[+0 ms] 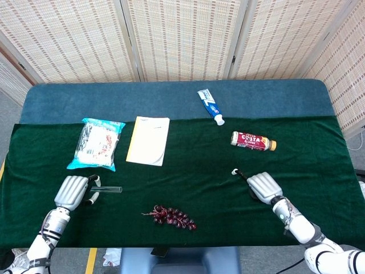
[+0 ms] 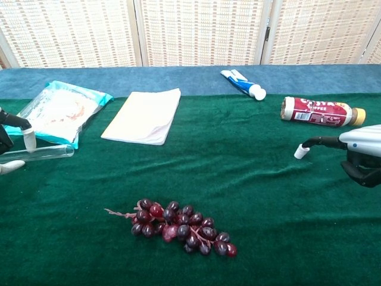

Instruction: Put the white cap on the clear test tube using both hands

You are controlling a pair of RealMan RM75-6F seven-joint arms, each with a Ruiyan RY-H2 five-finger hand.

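Observation:
The clear test tube [image 1: 107, 189] lies level at the near left of the green cloth, and my left hand [image 1: 71, 193] grips its closed end. In the chest view the test tube [image 2: 41, 153] points right from the left hand [image 2: 8, 142] at the frame's edge. The small white cap [image 1: 234, 172] sits at the tip of a finger stretched out from my right hand [image 1: 264, 186], whose other fingers are curled under. In the chest view the white cap [image 2: 300, 152] hangs tilted from that fingertip of the right hand [image 2: 362, 154]. How the cap is gripped is hidden.
A bunch of dark grapes [image 1: 171, 217] lies between the hands near the front edge. Behind are a blue snack bag [image 1: 96, 144], a white notebook [image 1: 148, 140], a toothpaste tube [image 1: 210, 106] and a lying coffee bottle [image 1: 252, 140].

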